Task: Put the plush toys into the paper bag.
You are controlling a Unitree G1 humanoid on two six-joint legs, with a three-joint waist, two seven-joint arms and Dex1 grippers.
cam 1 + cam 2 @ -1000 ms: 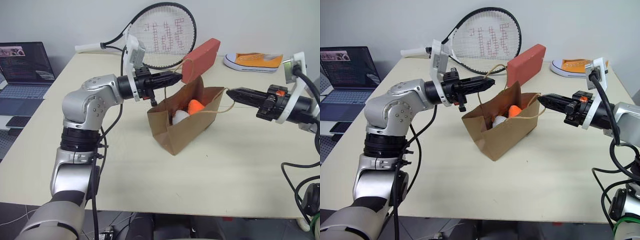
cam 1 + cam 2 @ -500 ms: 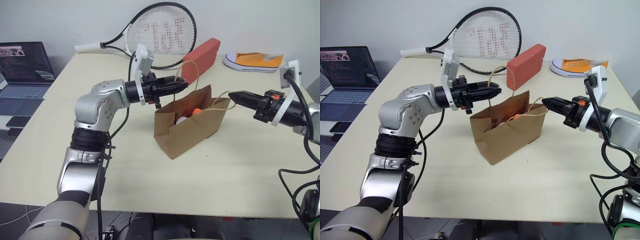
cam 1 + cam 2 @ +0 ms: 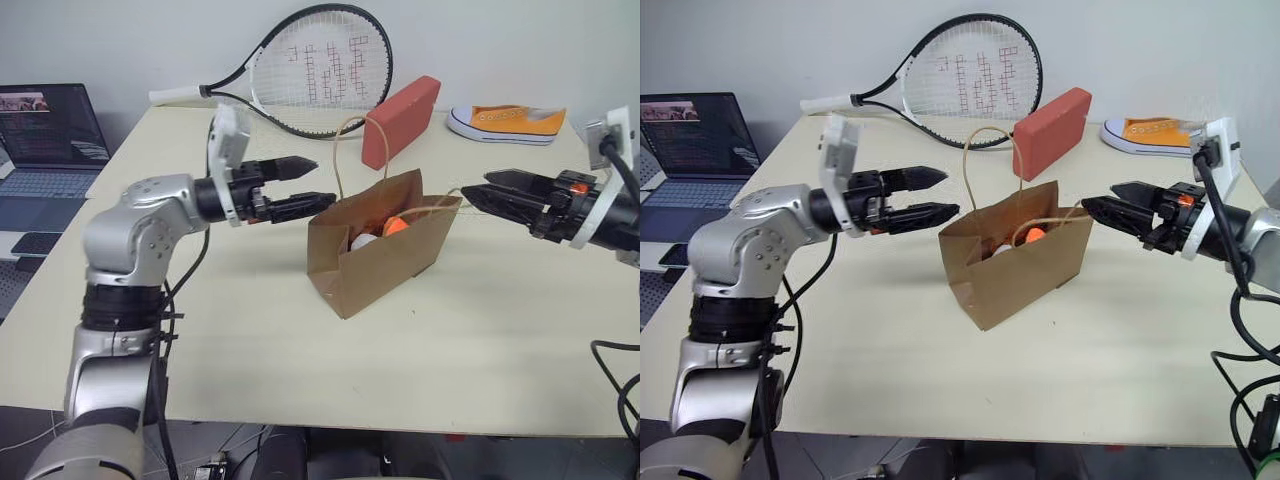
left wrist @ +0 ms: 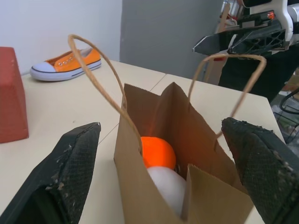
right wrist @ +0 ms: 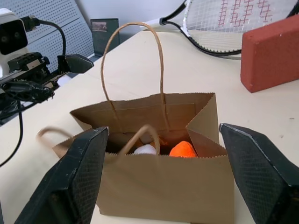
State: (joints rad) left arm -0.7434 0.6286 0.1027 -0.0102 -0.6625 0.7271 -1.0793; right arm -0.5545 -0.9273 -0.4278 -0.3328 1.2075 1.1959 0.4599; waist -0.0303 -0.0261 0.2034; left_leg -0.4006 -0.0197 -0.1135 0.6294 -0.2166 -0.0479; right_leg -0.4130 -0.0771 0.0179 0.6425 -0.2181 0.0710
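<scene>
The brown paper bag (image 3: pixel 375 250) stands open on the table between my two grippers. Inside it lie the plush toys, the orange one (image 4: pixel 156 151) beside the white one (image 4: pixel 168 184); the same pair shows as orange (image 5: pixel 183 149) and white (image 5: pixel 145 150). My left gripper (image 3: pixel 322 180) is open, level, just left of the bag and apart from its upright handle (image 3: pixel 345 150). My right gripper (image 3: pixel 480 188) is open at the bag's right end. The other handle (image 3: pixel 445 200) droops close to its lower fingertip. Neither gripper holds anything.
A red block (image 3: pixel 400 120) stands just behind the bag. A tennis racket (image 3: pixel 320 70) lies at the back and an orange sneaker (image 3: pixel 508 122) at the back right. A laptop (image 3: pixel 50 135) and a phone (image 3: pixel 35 243) sit on the desk to the left.
Both grippers were shut on the bag's handles and have opened, letting them go. The left gripper has drawn back to the left. The bag has settled upright on the table.
</scene>
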